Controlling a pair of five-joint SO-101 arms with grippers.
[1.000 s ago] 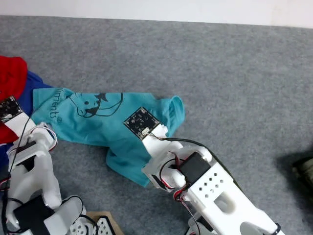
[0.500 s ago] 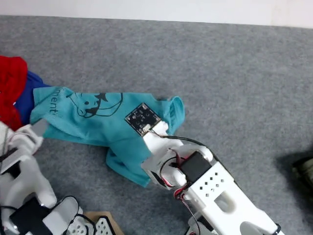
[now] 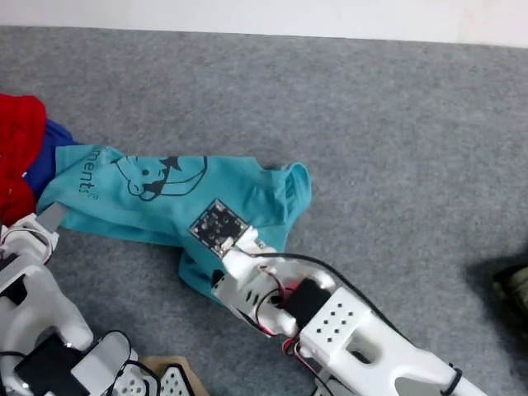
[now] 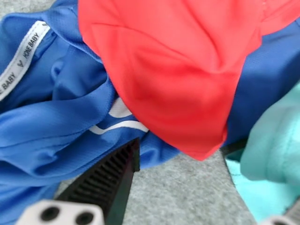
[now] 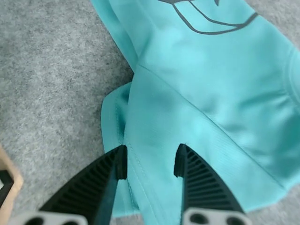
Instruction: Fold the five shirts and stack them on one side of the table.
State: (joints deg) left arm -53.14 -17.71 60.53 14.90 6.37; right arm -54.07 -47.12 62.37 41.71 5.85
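Note:
A teal shirt (image 3: 157, 194) with a dark print lies spread across the left middle of the grey table, its lower hem bunched. My right gripper (image 5: 151, 161) hovers open just above that bunched hem (image 5: 117, 126), one finger on each side of a fold. In the high view the right arm's wrist (image 3: 219, 228) covers the same spot. A red shirt (image 4: 173, 75) lies crumpled over a blue shirt (image 4: 51, 117) at the table's left edge. My left gripper (image 4: 206, 183) stands wide open at their near edge, with the teal shirt's corner (image 4: 267, 159) beside it.
A dark object (image 3: 513, 285) sits at the right edge. A tan block (image 3: 169, 367) lies by the arm bases at the front. The grey tabletop (image 3: 396, 140) stretches bare to the right and far side.
The right arm has slid left and nearer along the teal shirt to its lower hem. The left arm has shifted left beside the red and blue pile.

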